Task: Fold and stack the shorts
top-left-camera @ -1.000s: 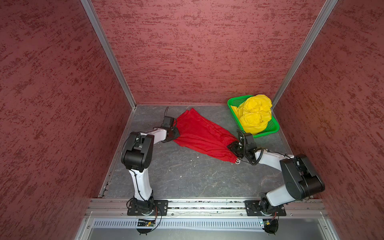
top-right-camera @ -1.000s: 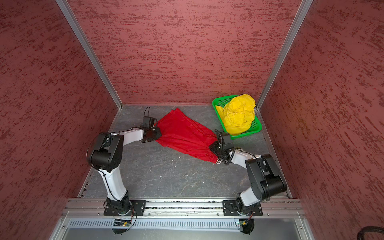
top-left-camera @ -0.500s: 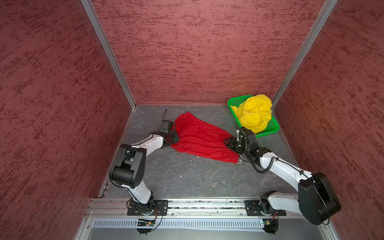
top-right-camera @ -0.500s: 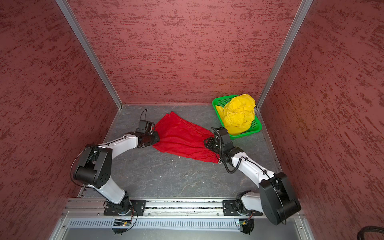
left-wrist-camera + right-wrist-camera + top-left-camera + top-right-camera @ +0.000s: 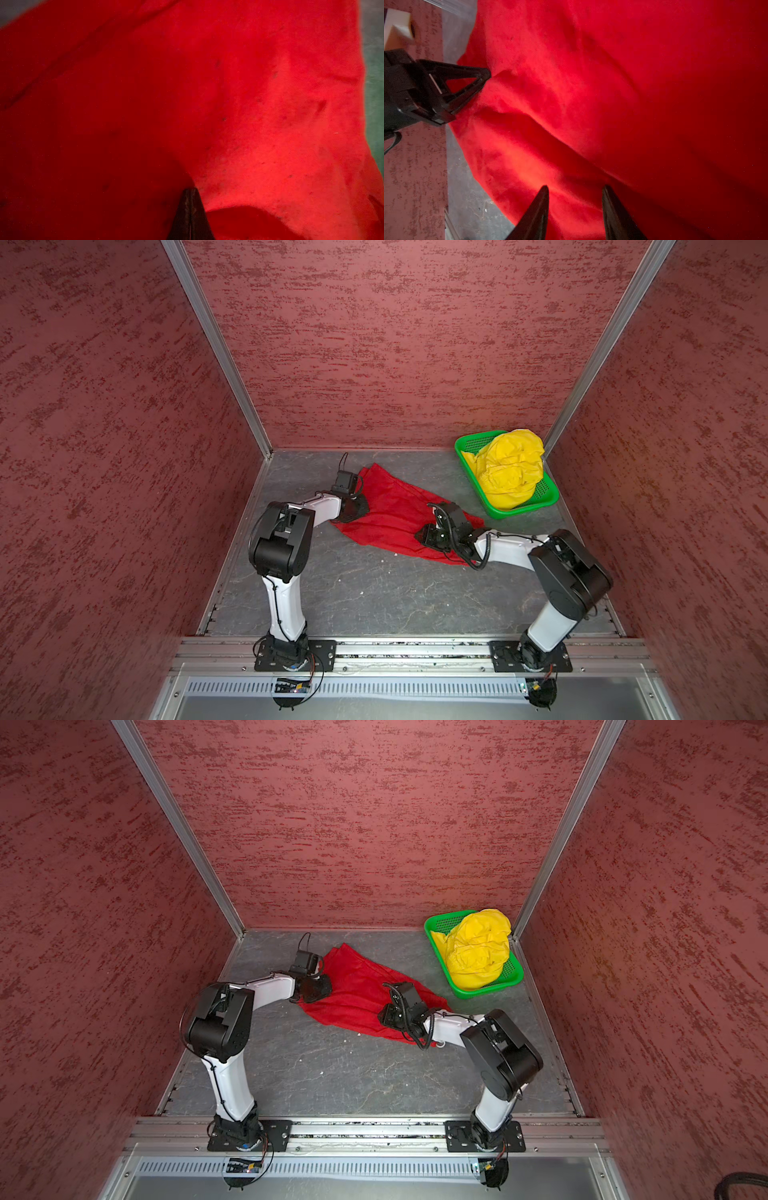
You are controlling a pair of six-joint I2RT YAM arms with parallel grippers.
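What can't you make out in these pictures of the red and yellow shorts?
red shorts: waistband and legs indistinguishable; folds hide them in both top views, and the wrist views are too close.
yellow shorts: crumpled in the green basket, underside hidden.
left gripper: shut, but unclear whether it pinches cloth.
right gripper: finger bases cut off by the right wrist view's edge.

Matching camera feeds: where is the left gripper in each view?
In a top view: left gripper left of centre, at bright red mesh shorts.
In a top view: likewise.
Left wrist: its closed black tips against red cloth.
Right wrist: side-on, pinching the cloth's edge.
Shared landmark: those shorts.
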